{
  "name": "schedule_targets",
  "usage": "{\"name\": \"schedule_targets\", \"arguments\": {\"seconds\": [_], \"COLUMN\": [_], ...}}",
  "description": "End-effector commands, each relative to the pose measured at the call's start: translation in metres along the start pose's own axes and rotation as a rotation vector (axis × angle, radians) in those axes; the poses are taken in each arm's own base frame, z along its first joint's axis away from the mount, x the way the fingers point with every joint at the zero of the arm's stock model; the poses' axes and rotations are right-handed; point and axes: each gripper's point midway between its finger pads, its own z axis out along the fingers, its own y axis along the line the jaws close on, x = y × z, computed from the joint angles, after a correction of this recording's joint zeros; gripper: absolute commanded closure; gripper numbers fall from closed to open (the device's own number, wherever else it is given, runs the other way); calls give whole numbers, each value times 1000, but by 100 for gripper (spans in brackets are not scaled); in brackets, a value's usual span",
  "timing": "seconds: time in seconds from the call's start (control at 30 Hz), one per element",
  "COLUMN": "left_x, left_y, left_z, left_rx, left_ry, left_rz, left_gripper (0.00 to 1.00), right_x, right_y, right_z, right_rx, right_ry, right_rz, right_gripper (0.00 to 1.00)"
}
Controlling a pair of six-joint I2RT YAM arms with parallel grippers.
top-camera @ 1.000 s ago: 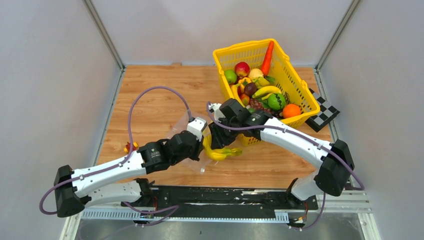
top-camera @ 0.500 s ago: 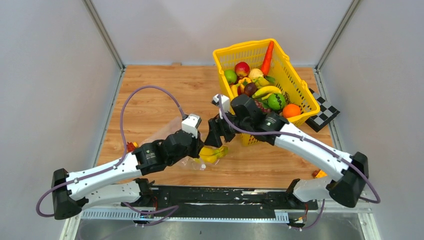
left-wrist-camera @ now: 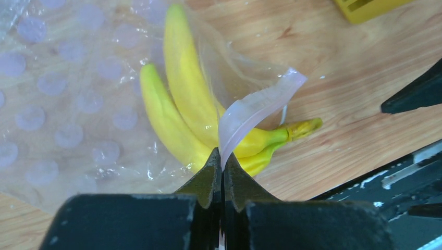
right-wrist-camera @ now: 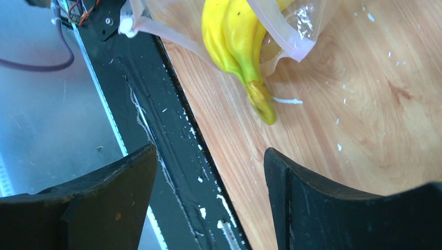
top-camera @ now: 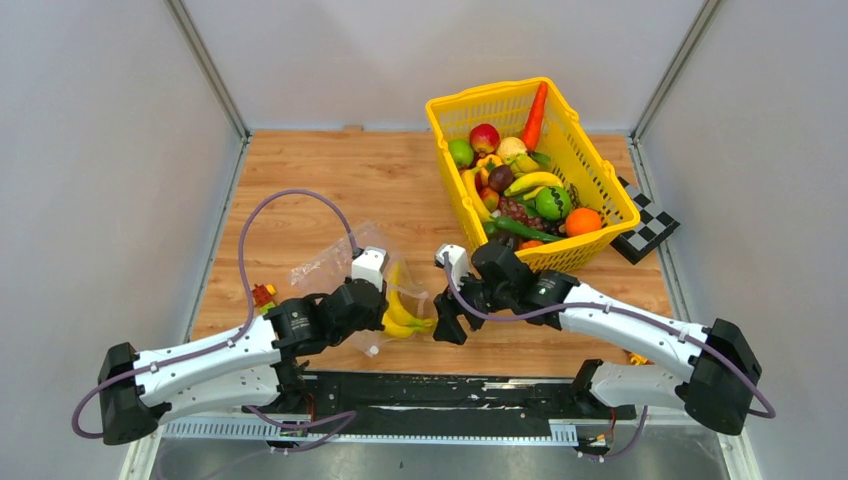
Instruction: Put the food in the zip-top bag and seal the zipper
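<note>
- Clear crinkly plastic, left of centre on the counter (top-camera: pixel 320 180): zip-top bag (top-camera: pixel 325 268), lying flat near the front edge with its mouth facing right.
- Left gripper (left-wrist-camera: pixel 221 164): jaws pressed together, pinching one lip of the bag at the zipper (left-wrist-camera: pixel 255 104). We see the whitish strip curl up from the pinch, which keeps the mouth lifted.
- Bananas (left-wrist-camera: pixel 182 104), yellow, one bunch: bodies inside the bag under the film, stem end poking past the mouth onto bare wood. A second ago we logged them higher up, at the bag mouth in the right arm's grip. Now they lie released.
- Right gripper (right-wrist-camera: pixel 208 156): jaws spread and holding nothing, just right of the stems and apart from them. It has drawn back from the bag mouth toward the front edge.
- Yellow basket (top-camera: pixel 490 97), far right at the back: the rest of the food (top-camera: pixel 520 180), including apples, an orange, a carrot, more bananas and green pieces, not yet moved.
- Assessment: first item delivered but not fully seated. We judge the stems need nudging inside before the zipper can close.
</note>
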Motion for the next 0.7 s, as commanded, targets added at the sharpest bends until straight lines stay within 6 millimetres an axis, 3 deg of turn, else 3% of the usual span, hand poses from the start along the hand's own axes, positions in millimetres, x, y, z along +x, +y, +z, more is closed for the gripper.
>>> {"name": "schedule_targets", "arguments": {"seconds": [0.0, 0.13, 0.33, 0.5, 0.6, 0.67], "left_x": [0, 1, 4, 8, 9, 10], "left_y": [10, 13, 16, 18, 18, 18], "left_z": [-3, -4, -4, -3, -2, -2], "left_rx": [-38, -44, -53, -58, -60, -61], "left_ry": [-16, -19, -13, -3, 1, 5], "left_rz": [-14, -11, -6, 3, 6, 4], "left_gripper": [100, 100, 100, 100, 100, 100], "right_x": [-30, -21, -5, 1, 9, 11], "right_y": [12, 12, -10, -10, -18, -22], "right_z": [7, 24, 57, 70, 78, 82], "right_rx": [-102, -175, -149, -185, -167, -154], "right_ry": [-126, -93, -47, -123, -124, -117], "right_rz": [-261, -405, -433, -505, -536, -522], "right_gripper": [24, 23, 26, 29, 33, 42]}}
